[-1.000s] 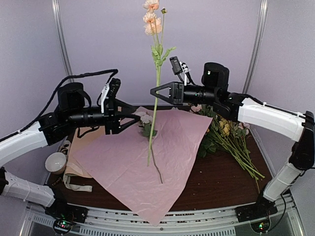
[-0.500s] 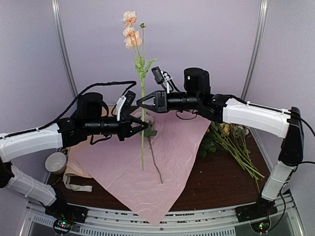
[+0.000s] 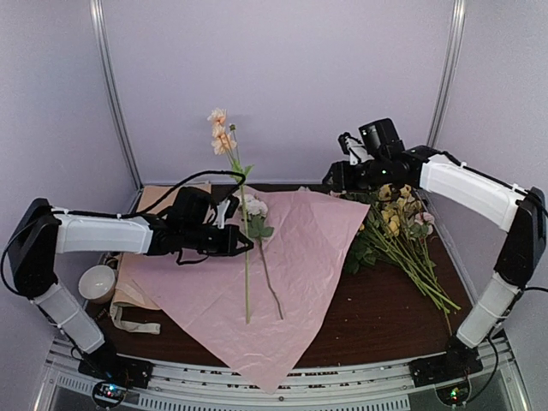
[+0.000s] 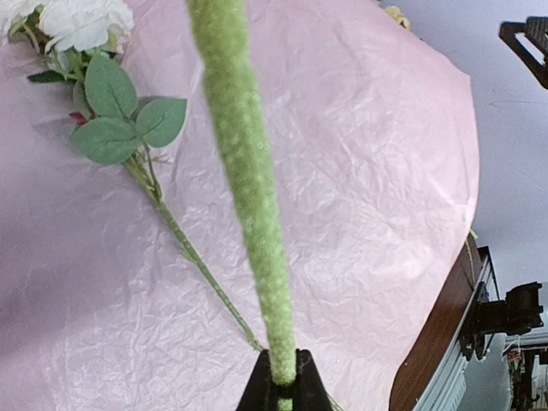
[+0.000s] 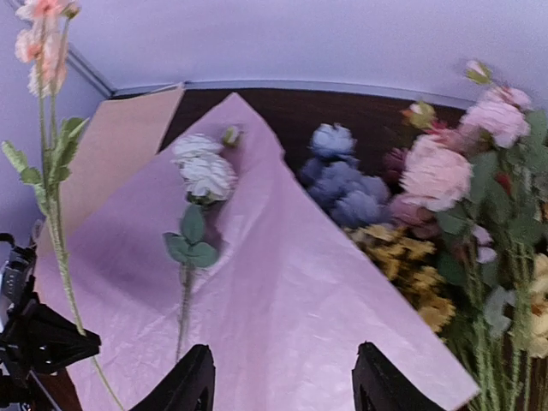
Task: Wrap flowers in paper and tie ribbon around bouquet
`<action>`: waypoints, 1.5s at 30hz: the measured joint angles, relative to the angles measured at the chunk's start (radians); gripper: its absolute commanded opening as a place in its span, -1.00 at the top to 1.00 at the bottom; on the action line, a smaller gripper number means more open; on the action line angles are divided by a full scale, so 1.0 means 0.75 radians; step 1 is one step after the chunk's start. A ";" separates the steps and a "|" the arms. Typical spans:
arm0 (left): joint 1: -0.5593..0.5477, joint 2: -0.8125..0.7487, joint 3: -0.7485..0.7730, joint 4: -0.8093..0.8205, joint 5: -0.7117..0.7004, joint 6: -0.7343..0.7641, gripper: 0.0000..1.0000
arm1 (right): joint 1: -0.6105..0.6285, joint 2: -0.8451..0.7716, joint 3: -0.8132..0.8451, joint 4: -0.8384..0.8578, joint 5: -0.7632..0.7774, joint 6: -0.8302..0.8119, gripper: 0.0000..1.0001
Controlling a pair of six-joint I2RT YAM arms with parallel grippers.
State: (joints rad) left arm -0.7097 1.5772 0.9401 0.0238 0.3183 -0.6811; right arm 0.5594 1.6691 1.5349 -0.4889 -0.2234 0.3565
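Left arm reaches low over the paper (image 3: 317,244), left gripper (image 3: 248,244) clamped on the upright peach stem (image 3: 246,287); right gripper (image 5: 282,381) hangs released near the worktop's far edge.

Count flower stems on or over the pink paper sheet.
2. A white rose with green leaves lies flat on the crinkled pink paper sheet; a tall peach-bloomed stem stands upright over it, pinched in the left gripper. Nothing else shows on it.
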 measured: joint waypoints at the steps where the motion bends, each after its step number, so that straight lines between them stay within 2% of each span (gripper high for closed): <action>1: 0.008 0.024 0.000 0.002 0.001 -0.020 1.00 | -0.053 -0.031 -0.024 -0.049 0.042 -0.018 -0.03; 4: 0.027 0.096 0.010 0.016 0.002 -0.072 1.00 | -0.224 -0.102 -0.082 -0.179 0.126 -0.060 0.10; 5: 0.034 0.119 0.017 0.016 0.002 -0.086 0.80 | -0.317 -0.111 -0.115 -0.225 0.145 -0.078 0.14; 7: 0.054 0.169 0.035 0.014 0.001 -0.111 0.19 | -0.397 -0.103 -0.151 -0.260 0.164 -0.095 0.18; 8: 0.061 0.191 0.045 0.009 0.000 -0.109 -0.02 | -0.442 -0.092 -0.175 -0.280 0.170 -0.110 0.20; 11: 0.074 0.261 0.107 -0.060 -0.010 -0.090 -0.31 | -0.540 -0.020 -0.240 -0.343 0.211 -0.145 0.32; 13: 0.077 0.286 0.156 -0.136 -0.029 -0.063 -0.45 | -0.558 0.051 -0.243 -0.375 0.251 -0.170 0.41; 16: 0.076 0.271 0.179 -0.225 -0.088 -0.011 -0.58 | -0.561 0.163 -0.228 -0.409 0.311 -0.202 0.44; 27: 0.060 0.102 0.178 -0.410 -0.249 0.100 -0.64 | -0.564 0.381 -0.102 -0.495 0.431 -0.290 0.66; 39: 0.052 0.021 0.175 -0.494 -0.332 0.179 -0.64 | -0.564 0.407 -0.093 -0.527 0.448 -0.331 0.54; 45: 0.052 0.021 0.170 -0.519 -0.336 0.187 -0.64 | -0.564 0.399 -0.098 -0.538 0.414 -0.344 0.56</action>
State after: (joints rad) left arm -0.6704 1.5929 1.0676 -0.3653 0.0666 -0.5411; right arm 0.1368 1.9682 1.4616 -0.8921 0.0868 0.0986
